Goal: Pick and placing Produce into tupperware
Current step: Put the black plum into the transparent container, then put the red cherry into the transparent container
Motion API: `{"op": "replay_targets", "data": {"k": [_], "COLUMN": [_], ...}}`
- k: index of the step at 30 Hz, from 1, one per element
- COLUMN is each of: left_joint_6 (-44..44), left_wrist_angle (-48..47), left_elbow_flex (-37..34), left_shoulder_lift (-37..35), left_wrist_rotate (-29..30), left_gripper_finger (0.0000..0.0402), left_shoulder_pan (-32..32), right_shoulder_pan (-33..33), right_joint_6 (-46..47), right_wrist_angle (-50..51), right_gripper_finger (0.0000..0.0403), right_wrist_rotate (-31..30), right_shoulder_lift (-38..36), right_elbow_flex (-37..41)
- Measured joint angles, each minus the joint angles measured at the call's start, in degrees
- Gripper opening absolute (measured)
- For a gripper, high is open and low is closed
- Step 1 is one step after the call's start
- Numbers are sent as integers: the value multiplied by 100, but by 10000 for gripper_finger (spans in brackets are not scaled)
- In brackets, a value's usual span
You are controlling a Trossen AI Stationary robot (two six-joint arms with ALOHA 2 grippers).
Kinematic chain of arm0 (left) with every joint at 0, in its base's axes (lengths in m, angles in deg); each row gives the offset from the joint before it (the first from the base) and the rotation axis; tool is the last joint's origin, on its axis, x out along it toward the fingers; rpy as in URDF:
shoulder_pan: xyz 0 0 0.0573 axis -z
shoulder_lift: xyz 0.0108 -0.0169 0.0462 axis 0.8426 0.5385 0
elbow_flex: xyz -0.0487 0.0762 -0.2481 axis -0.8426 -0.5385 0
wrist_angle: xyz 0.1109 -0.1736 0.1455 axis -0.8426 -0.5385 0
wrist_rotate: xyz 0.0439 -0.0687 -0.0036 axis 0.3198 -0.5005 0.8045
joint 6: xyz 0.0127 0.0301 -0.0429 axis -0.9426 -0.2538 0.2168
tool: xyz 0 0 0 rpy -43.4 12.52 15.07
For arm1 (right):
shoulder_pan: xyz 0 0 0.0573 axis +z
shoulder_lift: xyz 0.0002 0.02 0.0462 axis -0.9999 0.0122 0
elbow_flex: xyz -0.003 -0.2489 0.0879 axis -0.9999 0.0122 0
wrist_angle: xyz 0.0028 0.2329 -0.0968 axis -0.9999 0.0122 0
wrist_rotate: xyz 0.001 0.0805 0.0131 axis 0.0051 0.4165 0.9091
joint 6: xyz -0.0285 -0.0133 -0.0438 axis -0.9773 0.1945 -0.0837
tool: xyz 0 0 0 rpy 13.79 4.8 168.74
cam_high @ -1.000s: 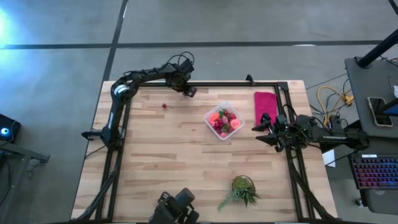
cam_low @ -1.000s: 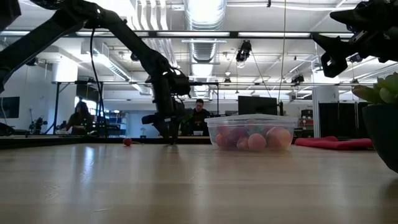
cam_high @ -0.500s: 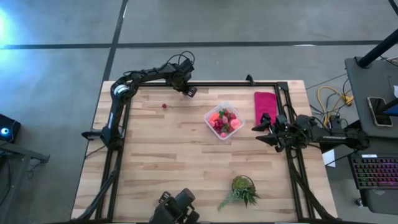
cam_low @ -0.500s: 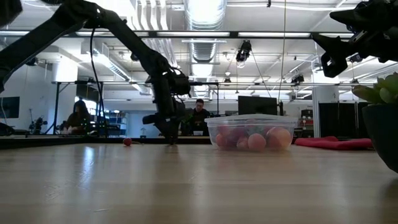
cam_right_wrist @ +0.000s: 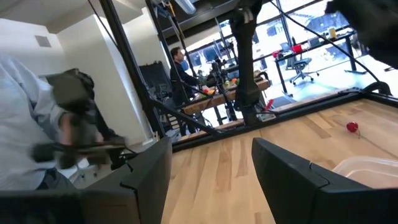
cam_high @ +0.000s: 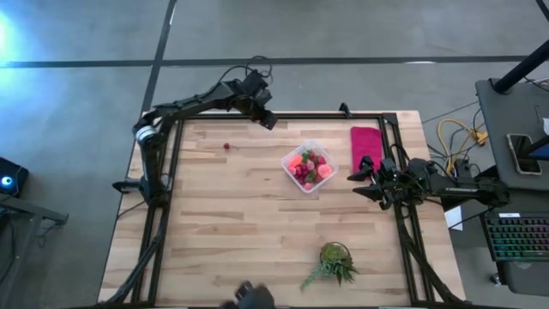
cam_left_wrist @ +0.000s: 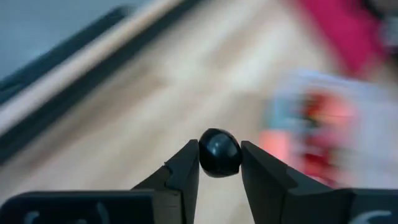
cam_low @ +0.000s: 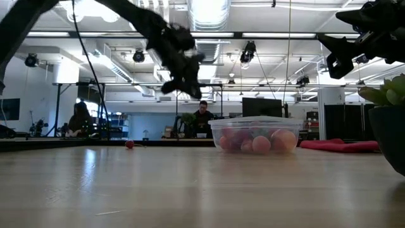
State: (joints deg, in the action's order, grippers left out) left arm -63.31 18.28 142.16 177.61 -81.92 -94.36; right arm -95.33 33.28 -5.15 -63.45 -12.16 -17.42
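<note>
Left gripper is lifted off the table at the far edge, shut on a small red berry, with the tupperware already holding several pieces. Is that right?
Not quite. The piece in the left gripper is a small dark, nearly black ball, not a red berry; the left wrist view shows it clamped between the fingers. The red berry lies loose on the table. The rest holds: the gripper is lifted, and the tupperware holds several pieces.

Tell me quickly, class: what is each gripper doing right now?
Left gripper: shut on a small dark round piece, raised near the table's far edge.
Right gripper: open, empty, waiting beside the tupperware.

Wooden table (cam_high: 223,215) bears tupperware (cam_high: 308,166), magenta cloth (cam_high: 366,148), plant (cam_high: 333,260), red berry (cam_high: 226,146).
</note>
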Motion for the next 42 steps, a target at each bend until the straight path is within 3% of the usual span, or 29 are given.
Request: {"op": "replay_targets", "data": {"k": [3, 8, 12, 17, 27, 29, 32, 36, 38, 40, 42], "left_joint_6": [2, -41, -443, -1054, -757, -883, -1602, -2513, -2722, -2841, -2849], "left_wrist_angle": [224, 706, 1285, 1303, 1314, 1065, -265, -2401, -2591, -2428, -2285], "left_elbow_flex": [-23, -38, 13, 67, 71, 76, 68, -294, -714, -1117, -1481], "left_shoulder_lift": [-297, -271, 12, 389, 437, 345, 81, -231, -446, -731, -943], "left_wrist_rotate": [-578, -593, -95, 1214, 1389, 1391, 1595, 2956, 3519, 3444, 2865], "left_gripper_finger": [89, 96, 103, 113, 235, 257, 269, 272, 272, 272, 272], "left_shoulder_pan": [438, 1496, 2081, 2370, 2423, 2414, 2331, 2168, 2028, 1763, 1405], "right_shoulder_pan": [1, 0, 1, 1, 1, -1, -1, 1, 0, 0, 0], "right_joint_6": [0, 2, 2, 0, 2, 2, 1, 0, 2, 2, 0], "right_wrist_angle": [-2, 2, 7, 7, 23, 18, 19, 29, 39, 42, 41], "right_gripper_finger": [215, 215, 215, 215, 215, 215, 215, 215, 215, 215, 215], "right_wrist_rotate": [0, 0, 0, 0, 0, -1, -1, 0, 0, 0, 0], "right_shoulder_lift": [0, 9, 9, 9, 31, 39, 39, 39, 45, 50, 57], "right_elbow_flex": [0, 0, 0, 0, 0, 0, 0, 0, 0, 0, 0]}}
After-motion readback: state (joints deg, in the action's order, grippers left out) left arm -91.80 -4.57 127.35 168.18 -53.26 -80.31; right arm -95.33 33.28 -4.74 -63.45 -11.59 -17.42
